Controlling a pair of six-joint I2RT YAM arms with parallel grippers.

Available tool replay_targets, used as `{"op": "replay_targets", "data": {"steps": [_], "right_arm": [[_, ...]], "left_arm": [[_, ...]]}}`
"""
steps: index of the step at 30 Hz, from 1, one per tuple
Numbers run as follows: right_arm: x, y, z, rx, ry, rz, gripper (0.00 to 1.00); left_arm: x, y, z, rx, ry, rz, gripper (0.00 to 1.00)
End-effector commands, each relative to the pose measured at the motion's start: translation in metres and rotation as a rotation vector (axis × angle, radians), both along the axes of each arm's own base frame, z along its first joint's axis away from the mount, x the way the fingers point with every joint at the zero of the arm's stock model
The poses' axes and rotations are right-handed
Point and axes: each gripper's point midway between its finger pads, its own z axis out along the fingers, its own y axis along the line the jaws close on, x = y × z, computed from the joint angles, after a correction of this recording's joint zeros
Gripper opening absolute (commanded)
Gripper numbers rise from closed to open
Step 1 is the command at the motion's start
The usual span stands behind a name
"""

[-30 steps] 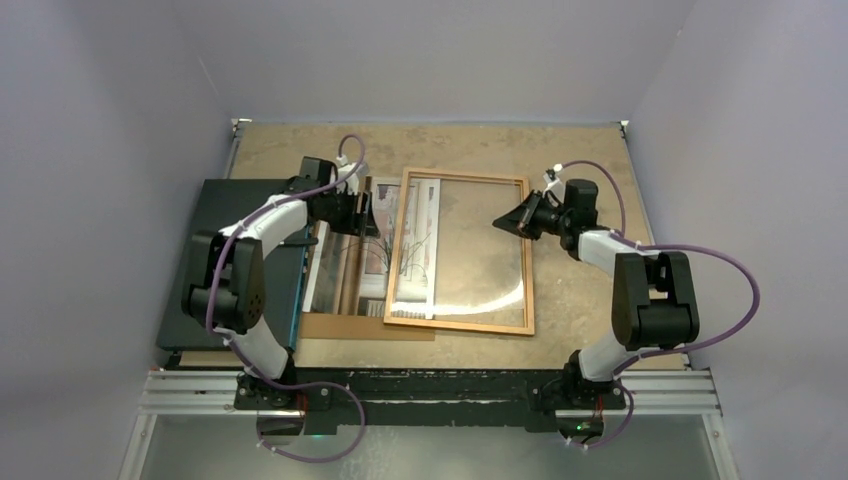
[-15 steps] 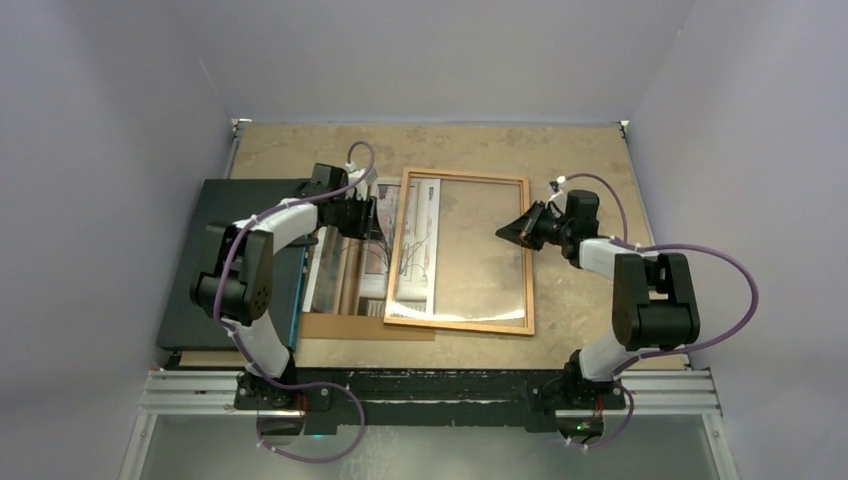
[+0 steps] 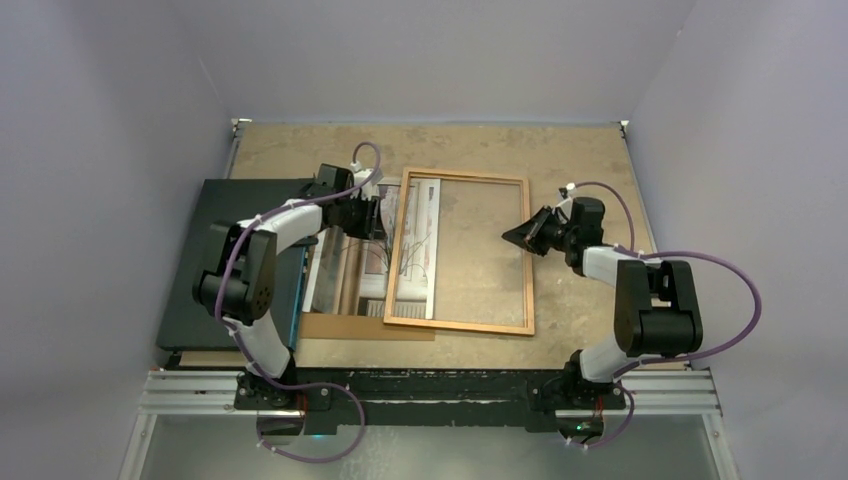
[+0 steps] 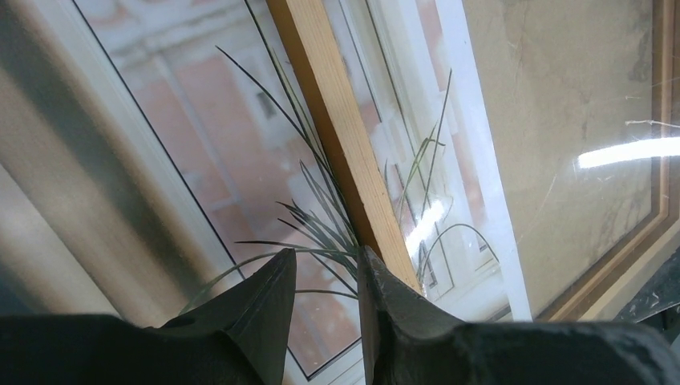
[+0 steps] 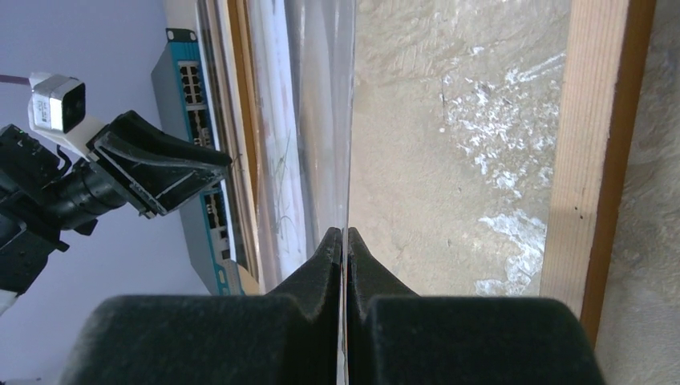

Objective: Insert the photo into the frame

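Left gripper (image 4: 326, 253) nudged closer to frame (image 3: 459, 324) rail over photo (image 3: 345, 280), jaws slightly parted, right gripper (image 5: 345, 233) drawn back a bit, pinched on pane (image 3: 475, 260) edge.

photo (image 3: 345, 280) partly under frame (image 3: 460, 324), backing board (image 3: 370, 328) mostly covered

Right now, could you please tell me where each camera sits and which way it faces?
Top external: high behind the robot, looking down at the table; left gripper and right gripper show.
Left wrist: facing photo and frame; left gripper open.
Right wrist: looking along the pane; right gripper shut on it.
Shared: all show the frame.
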Motion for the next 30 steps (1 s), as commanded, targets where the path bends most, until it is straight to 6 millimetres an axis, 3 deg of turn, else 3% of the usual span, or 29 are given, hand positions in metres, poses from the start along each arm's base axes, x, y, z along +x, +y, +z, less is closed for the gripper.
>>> {"op": "replay_targets", "data": {"steps": [1,14,21,30], "right_arm": [[0.011,-0.003,0.019,-0.011,-0.105,-0.014,0.0],[0.002,0.008,0.068,0.028,-0.339,0.069,0.0],[0.002,0.013,0.065,0.08,-0.316,0.058,0.0],[-0.006,0.037,0.095,0.244,-0.313,0.045,0.0]], "left_arm": [[0.004,-0.005,-0.001,0.002,-0.02,-0.011,0.32],[0.0,-0.019,-0.014,0.012,0.001,-0.038,0.26],[-0.005,-0.021,-0.02,0.013,0.019,-0.054,0.19],[-0.007,-0.022,-0.019,0.004,0.03,-0.054,0.14]]}}
